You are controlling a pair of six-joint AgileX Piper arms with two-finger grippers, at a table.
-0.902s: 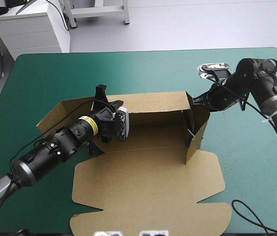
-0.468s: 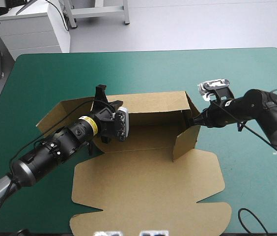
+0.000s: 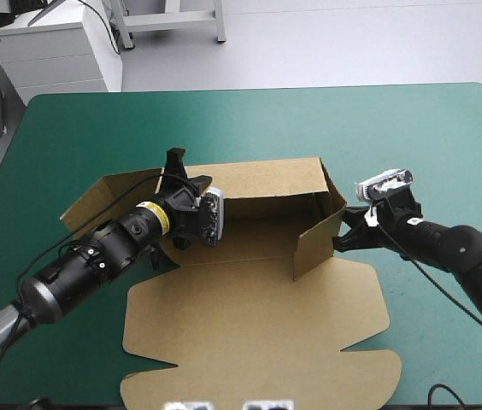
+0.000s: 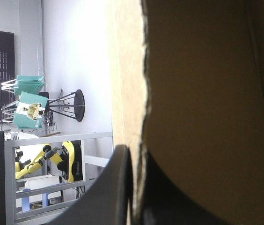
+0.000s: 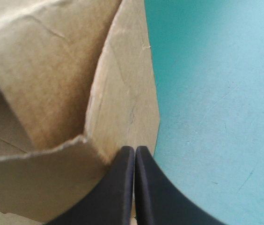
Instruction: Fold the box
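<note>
The brown box [image 3: 258, 316] lies mid-table with its lid panel flat toward the near edge. Its back wall [image 3: 267, 179] stands upright. The right wall [image 3: 320, 235] stands too, angled inward. My left gripper [image 3: 175, 175] is at the back wall's left end. In the left wrist view, my left gripper [image 4: 134, 152] has its black fingers all but shut with the board's edge [image 4: 129, 84] between them. My right gripper [image 3: 338, 242] is outside the right wall. My right gripper [image 5: 135, 150] is shut, its tip against that wall's outer face [image 5: 122, 103], with nothing between the fingers.
A loose left flap [image 3: 96, 201] of the box rises from the cover behind my left arm. The teal-green cover [image 3: 249, 120] shows bare beyond the box toward the far edge, and also to the right of it [image 3: 446, 171].
My right arm has swung from behind the right wall toward the near side and lower, ending outside that wall. The right wall has turned inward. The left arm has not moved.
</note>
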